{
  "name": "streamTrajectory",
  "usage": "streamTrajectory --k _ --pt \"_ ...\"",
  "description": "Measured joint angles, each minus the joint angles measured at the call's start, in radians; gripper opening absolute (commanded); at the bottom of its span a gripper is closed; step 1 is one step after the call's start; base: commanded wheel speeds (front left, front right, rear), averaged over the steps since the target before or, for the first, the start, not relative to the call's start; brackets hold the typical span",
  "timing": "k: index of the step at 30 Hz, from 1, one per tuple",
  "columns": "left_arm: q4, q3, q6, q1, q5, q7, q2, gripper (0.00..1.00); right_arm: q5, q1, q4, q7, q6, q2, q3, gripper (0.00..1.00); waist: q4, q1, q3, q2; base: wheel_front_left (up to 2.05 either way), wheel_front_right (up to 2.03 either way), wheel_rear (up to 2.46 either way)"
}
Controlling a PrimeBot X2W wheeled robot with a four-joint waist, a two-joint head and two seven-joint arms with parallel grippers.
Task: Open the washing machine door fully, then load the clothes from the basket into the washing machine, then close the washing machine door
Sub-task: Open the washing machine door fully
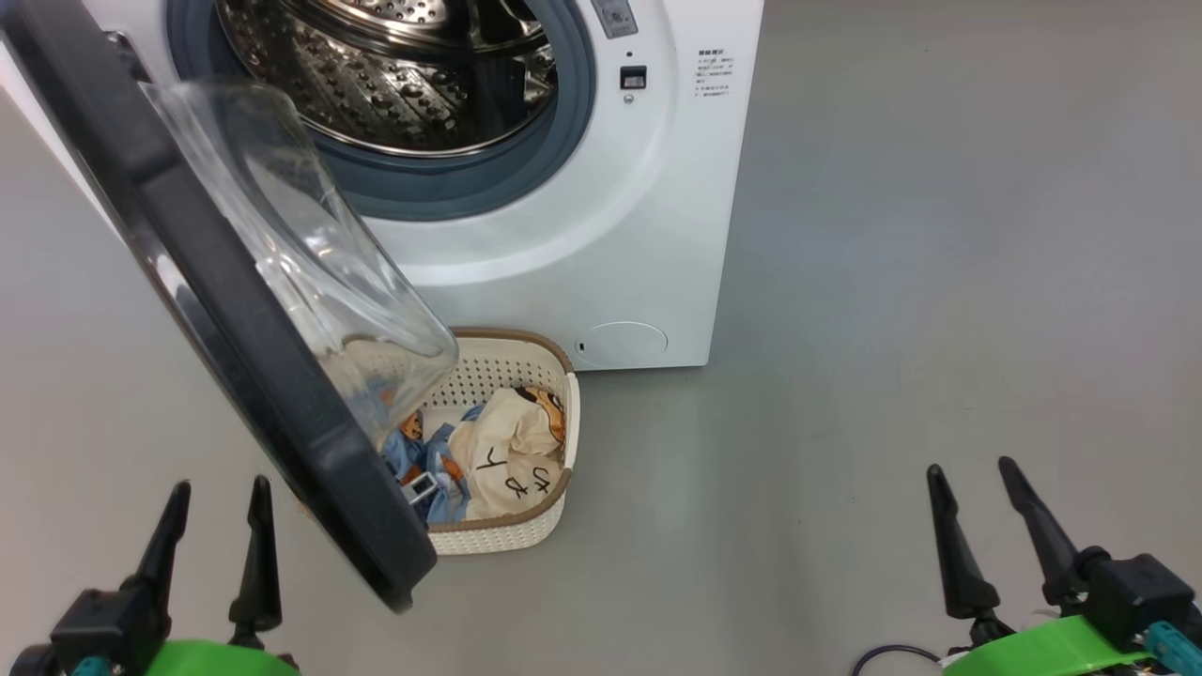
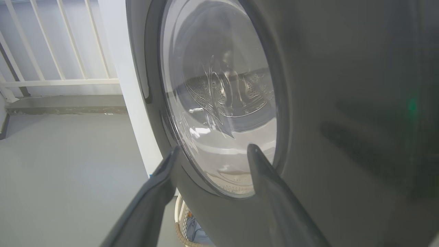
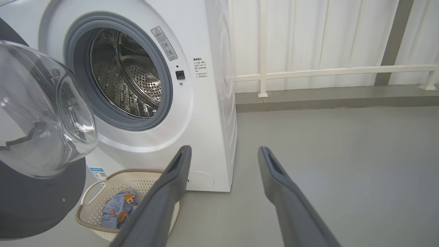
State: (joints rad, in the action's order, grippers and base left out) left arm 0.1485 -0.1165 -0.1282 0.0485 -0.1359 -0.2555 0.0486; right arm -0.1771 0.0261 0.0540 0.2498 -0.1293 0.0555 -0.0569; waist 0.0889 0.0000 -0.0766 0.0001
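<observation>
Jutting outward edge-on, washing machine door (image 1: 225,319), inner side facing right.

A smooth grey floor (image 3: 343,164) fills the lower right. A white railing (image 3: 325,71) and pale wall (image 3: 308,34) run across the top.
</observation>
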Motion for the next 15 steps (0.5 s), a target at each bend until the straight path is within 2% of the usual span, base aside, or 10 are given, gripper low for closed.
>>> streamTrajectory --k 15 --pt "-0.013 -0.008 0.000 -0.033 0.000 0.000 -0.005 1.00 0.007 0.015 -0.020 0.000 0.000 -0.010 -0.020 1.00 0.005 0.0000 0.005 0.0000 0.00 0.00 0.00"
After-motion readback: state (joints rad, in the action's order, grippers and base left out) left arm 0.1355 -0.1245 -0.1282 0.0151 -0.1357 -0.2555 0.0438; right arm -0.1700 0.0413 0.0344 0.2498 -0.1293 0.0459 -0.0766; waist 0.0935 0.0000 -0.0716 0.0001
